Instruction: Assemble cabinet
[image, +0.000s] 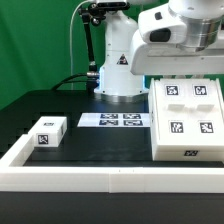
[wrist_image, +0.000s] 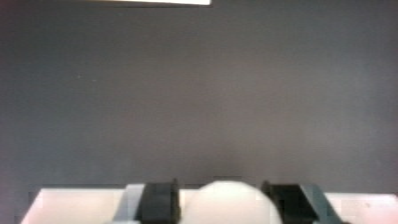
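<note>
The cabinet's large white body (image: 186, 122) lies at the exterior view's right, its tagged face turned up. A smaller white cabinet block (image: 47, 132) with several tags sits apart at the left. My arm's white hand (image: 182, 40) hangs over the body's far edge, and its fingers are hidden there. In the wrist view my gripper (wrist_image: 224, 202) shows two dark fingers (wrist_image: 164, 203) close on either side of a rounded white part (wrist_image: 224, 192) of the cabinet body. White surface spreads beside the fingers, with dark table beyond.
The marker board (image: 113, 121) lies flat between the block and the body. A low white border wall (image: 100, 181) runs along the front and up the left side. The robot's base (image: 118, 66) stands behind the marker board, with cables at the back left.
</note>
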